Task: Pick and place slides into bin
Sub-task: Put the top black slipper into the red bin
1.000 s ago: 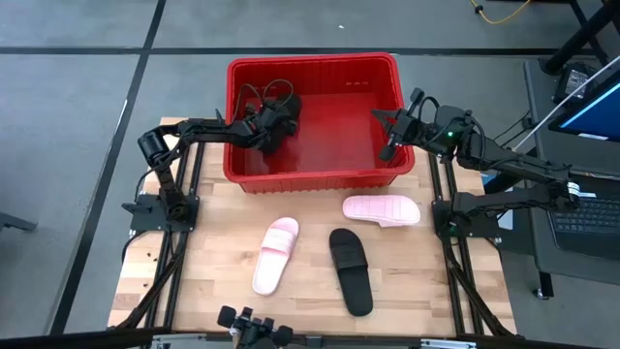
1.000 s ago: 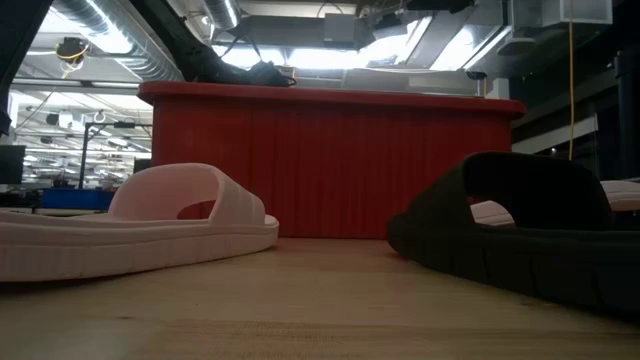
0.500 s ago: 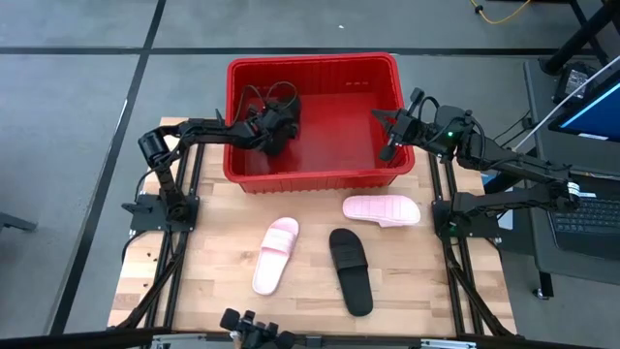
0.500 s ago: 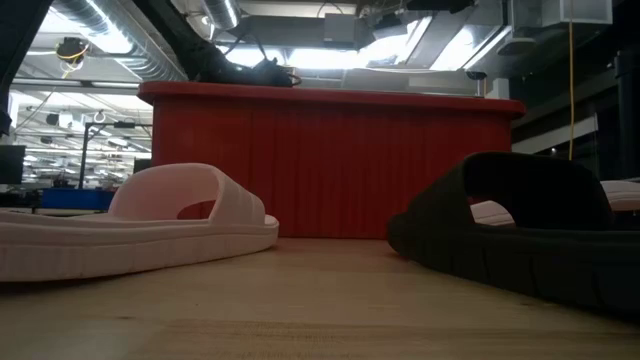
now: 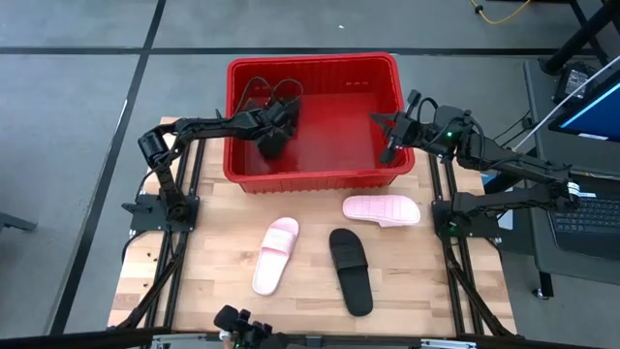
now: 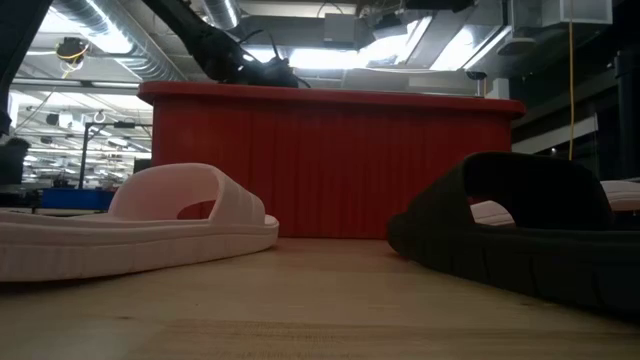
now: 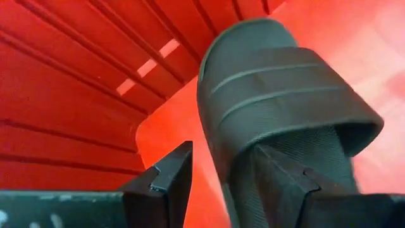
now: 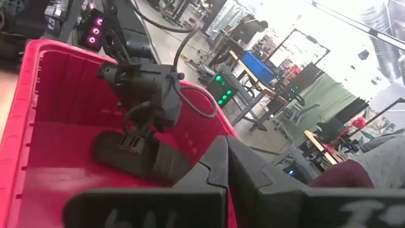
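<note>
A black slide (image 7: 285, 107) lies on the floor of the red bin (image 5: 310, 60), near its left wall, strap up. My left gripper (image 7: 221, 171) is open just above it. One finger stands over the footbed and the other beside the slide's outer edge. The right wrist view shows the same slide (image 8: 142, 158) under that gripper. My right gripper (image 5: 387, 147) is shut and hangs level over the bin's right rim, holding nothing. One pink slide (image 5: 276, 254) (image 5: 382, 209) and another black slide (image 5: 351, 269) lie sole-down on the table in front of the bin; the other pink slide there is tipped over, its sole showing. My left gripper's open fingers (image 7: 288, 180) stand on either side of the black slide's side edge (image 7: 237, 180), slanting down from the table's left. I cannot tell whether either finger touches it. The slide lies flat on the bin's floor.
The bin stands at the table's far edge, and its front wall (image 6: 330, 160) rises behind the slides. The wooden tabletop (image 5: 213, 204) has free room left of the pink slide and along the near edge. A monitor and cables stand off the table to the right.
My left gripper has shifted a little inside the bin's left part and its wrist has turned. In the low view more of it now shows above the rim. The slides on the table have kept still.
</note>
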Available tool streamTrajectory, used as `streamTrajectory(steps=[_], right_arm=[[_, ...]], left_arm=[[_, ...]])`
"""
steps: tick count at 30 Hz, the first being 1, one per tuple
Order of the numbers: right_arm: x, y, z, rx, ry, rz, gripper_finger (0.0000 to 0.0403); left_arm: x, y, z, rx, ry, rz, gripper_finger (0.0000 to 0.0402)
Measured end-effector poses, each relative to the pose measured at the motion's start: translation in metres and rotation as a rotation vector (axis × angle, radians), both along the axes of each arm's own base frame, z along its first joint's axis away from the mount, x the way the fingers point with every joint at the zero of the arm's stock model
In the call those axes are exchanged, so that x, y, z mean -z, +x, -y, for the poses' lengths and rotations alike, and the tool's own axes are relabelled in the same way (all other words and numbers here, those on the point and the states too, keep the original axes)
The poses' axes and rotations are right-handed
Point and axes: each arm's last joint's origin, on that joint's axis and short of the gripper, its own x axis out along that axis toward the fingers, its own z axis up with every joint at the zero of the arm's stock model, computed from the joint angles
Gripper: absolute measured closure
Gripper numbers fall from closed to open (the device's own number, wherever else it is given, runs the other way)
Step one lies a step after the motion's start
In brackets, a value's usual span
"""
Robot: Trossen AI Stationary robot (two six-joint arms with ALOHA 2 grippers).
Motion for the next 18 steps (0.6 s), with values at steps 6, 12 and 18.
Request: streamTrajectory(steps=[6,12,18], right_arm=[[0.002,0.000,0.000,-0.001,0.007,-0.024,0.0397],[0.002,0.000,0.000,-0.001,0.007,-0.024,0.0397],[0.002,0.000,0.000,-0.001,0.007,-0.023,0.0397]], left_arm=[[0.002,-0.003,0.002,-0.012,-0.016,-0.045,0.0248],[-0.002,0.000,0.003,-0.015,0.003,-0.055,0.0249],[-0.016,0.011,0.004,0.216,0.001,-0.210,0.0251]])
